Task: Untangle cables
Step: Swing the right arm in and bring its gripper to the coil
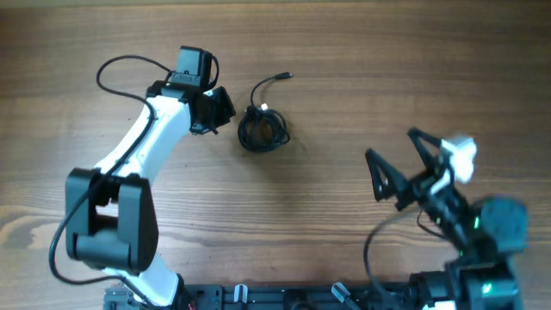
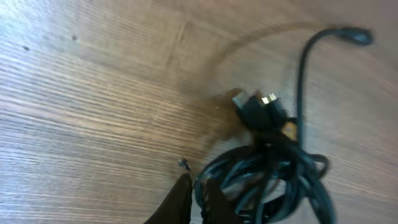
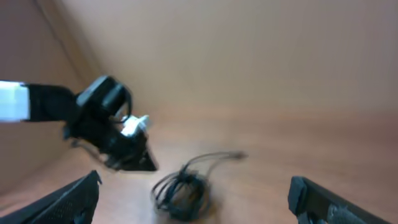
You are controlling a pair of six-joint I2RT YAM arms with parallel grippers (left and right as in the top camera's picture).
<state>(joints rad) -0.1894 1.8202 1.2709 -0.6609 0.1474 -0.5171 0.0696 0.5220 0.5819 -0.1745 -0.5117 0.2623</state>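
Since the bundle sits left of centre on the brown wood-grain surface [image 1: 344, 103], the white-and-black left arm [image 1: 142, 142] is clearly nearer (the black right arm [image 1: 448, 202] is well apart, front right). The tangled coil of thin black cables [image 1: 263, 131] lies just right of the left jaws, at their tips. Left jaws are pressed almost together; can't tell if a strand is caught. Right jaws are spread wide, holding nothing. The coil is roundish with no real long axis. One free tail [image 1: 269, 84] arcs toward the far side and ends in a small black plug [image 1: 287, 76]. A gold-contact plug [image 2: 266, 101] sits on the coil's top. No readable labels or brands.
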